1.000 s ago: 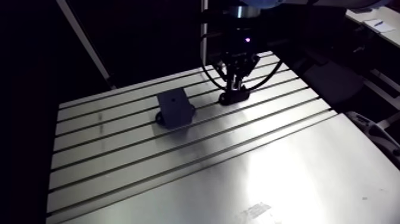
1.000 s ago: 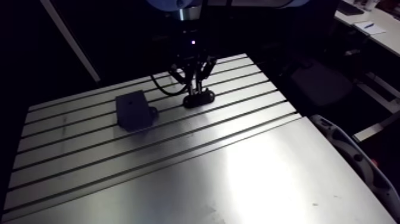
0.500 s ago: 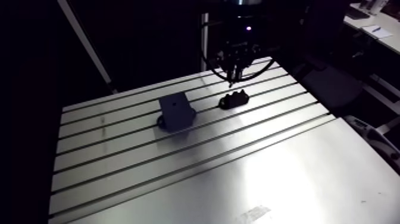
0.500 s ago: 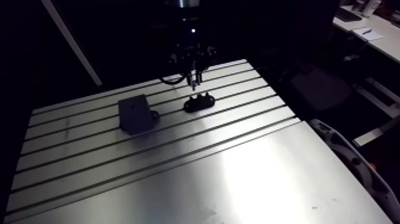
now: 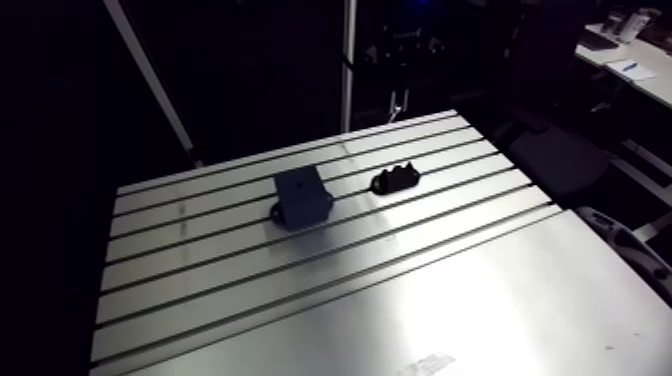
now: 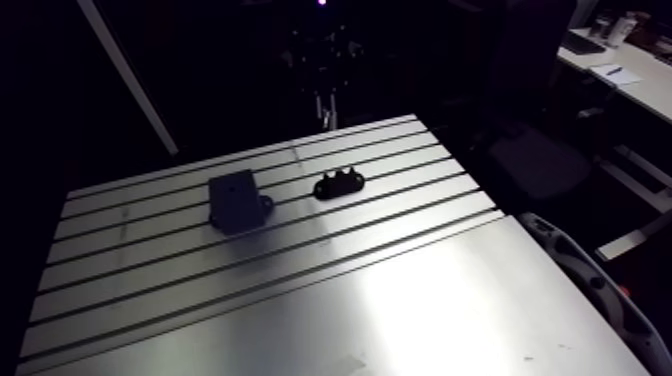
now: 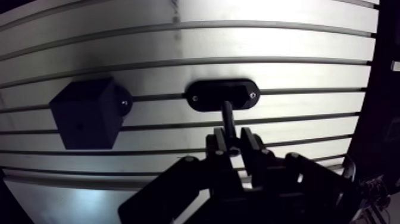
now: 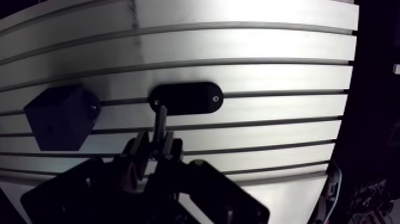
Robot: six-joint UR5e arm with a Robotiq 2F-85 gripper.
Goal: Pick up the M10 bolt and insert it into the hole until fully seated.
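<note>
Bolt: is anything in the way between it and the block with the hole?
Nothing visible does. The gripper holds the bolt above the holder, and only table shows between there and the block.

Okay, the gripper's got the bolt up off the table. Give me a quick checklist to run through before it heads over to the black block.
1. Grip on the bolt: ok. The gripper is shut on the bolt, with the shaft pointing down at the table.
2. Bolt clear of the holder: ok. The arm view shows the gripper well above the table.
3. Block in place: ok. It sits on the table beside the holder, apart from it.
4. Bolt lined up over the block: not ok. It hangs above the holder, with the block off to one side.
5. Bolt straight in the grip: cannot tell.
</note>
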